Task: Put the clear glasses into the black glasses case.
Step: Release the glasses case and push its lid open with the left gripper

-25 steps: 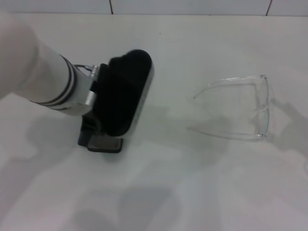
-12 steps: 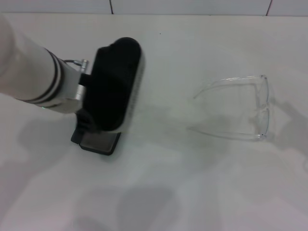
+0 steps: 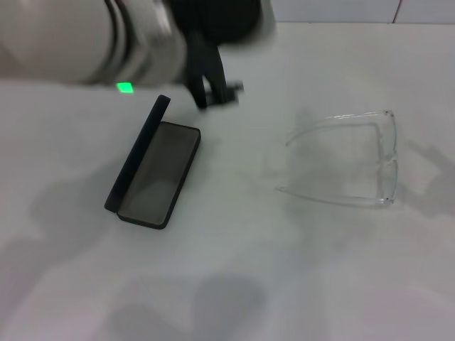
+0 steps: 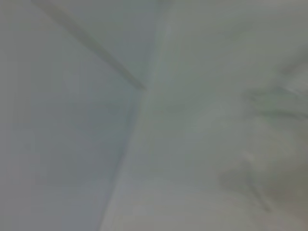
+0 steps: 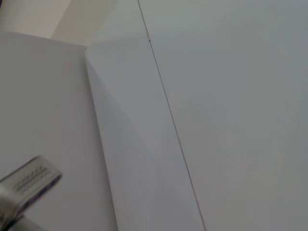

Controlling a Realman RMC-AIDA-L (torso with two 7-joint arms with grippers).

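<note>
The black glasses case lies open on the white table at centre left. Its grey lining faces up and its lid stands on edge along the left side. The clear glasses rest on the table to the right of the case, arms unfolded and pointing toward it, lens on the far right. My left gripper hangs raised above the table just behind the case, touching neither object. A grey ridged part of my right gripper shows only in the right wrist view, away from the work.
My thick white left arm with a green light fills the upper left of the head view. A tiled wall borders the table at the back. Both wrist views show mostly pale wall and table surfaces.
The left gripper has moved away from the case lid and risen up and back to the right. The case now lies open with its lining exposed. The glasses have not moved.
</note>
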